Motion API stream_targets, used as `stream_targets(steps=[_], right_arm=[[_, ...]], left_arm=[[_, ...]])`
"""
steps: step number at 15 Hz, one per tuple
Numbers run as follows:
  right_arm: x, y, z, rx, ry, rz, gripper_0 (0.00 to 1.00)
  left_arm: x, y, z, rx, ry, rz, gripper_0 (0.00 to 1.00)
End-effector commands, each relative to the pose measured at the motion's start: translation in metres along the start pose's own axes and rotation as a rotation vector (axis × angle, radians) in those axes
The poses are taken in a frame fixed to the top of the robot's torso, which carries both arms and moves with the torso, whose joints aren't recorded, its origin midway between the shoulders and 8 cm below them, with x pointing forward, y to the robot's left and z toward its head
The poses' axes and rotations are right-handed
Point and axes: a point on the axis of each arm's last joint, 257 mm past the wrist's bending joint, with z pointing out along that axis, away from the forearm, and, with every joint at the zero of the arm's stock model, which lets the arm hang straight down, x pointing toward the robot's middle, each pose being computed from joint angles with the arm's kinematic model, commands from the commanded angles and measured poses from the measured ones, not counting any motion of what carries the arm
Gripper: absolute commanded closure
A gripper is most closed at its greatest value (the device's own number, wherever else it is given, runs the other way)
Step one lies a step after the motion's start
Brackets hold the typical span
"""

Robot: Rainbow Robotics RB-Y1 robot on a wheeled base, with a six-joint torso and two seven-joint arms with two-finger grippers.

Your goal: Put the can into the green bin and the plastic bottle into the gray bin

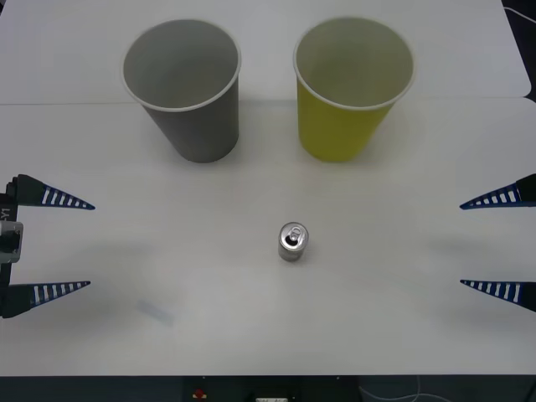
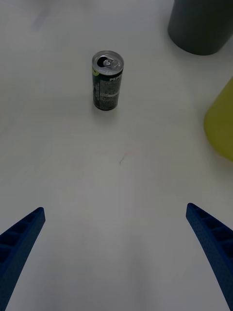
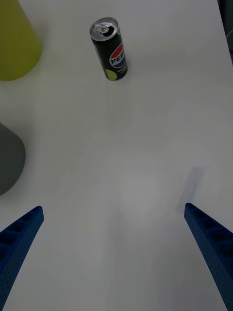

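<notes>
White table (image 1: 268, 335): can (image 1: 292, 241) upright, gray bin (image 1: 186, 92), green bin (image 1: 350, 92) behind.

The can (image 1: 292, 241) is standing upright on the counter (image 1: 251, 335), pull-tab up, well apart from both bins. The gray bin (image 1: 184, 88) and green bin (image 1: 352, 88) are standing upright side by side behind it.

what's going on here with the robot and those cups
Nothing is being handled at this moment. The can stands upright on the white table, in front of the gray bin and the green bin, which stand side by side. The left gripper and right gripper wait open at the table's two sides, well apart from the can. Both bins look empty.
</notes>
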Motion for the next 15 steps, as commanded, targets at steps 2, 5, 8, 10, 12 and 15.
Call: stream_targets(steps=[2,5,8,10,12,15], right_arm=[[-0.004,-0.007,-0.003,0.014,-0.004,-0.010,0.00],[-0.004,-0.006,-0.003,0.013,-0.010,-0.003,0.00],[0.001,0.003,0.009,-0.008,-0.056,0.071,0.00],[-0.001,0.003,0.021,-0.013,-0.091,0.085,0.00],[-0.002,0.001,0.033,-0.006,-0.125,0.094,0.00],[0.000,0.002,0.053,-0.017,-0.160,0.107,0.00]], left_arm=[[0.000,0.000,0.000,0.000,0.000,0.000,0.00],[0.000,0.000,0.000,0.000,0.000,0.000,0.00],[0.000,0.000,0.000,0.000,0.000,0.000,0.00],[0.000,0.000,0.000,0.000,0.000,0.000,0.00],[0.000,0.000,0.000,0.000,0.000,0.000,0.00],[0.000,0.000,0.000,0.000,0.000,0.000,0.00]])
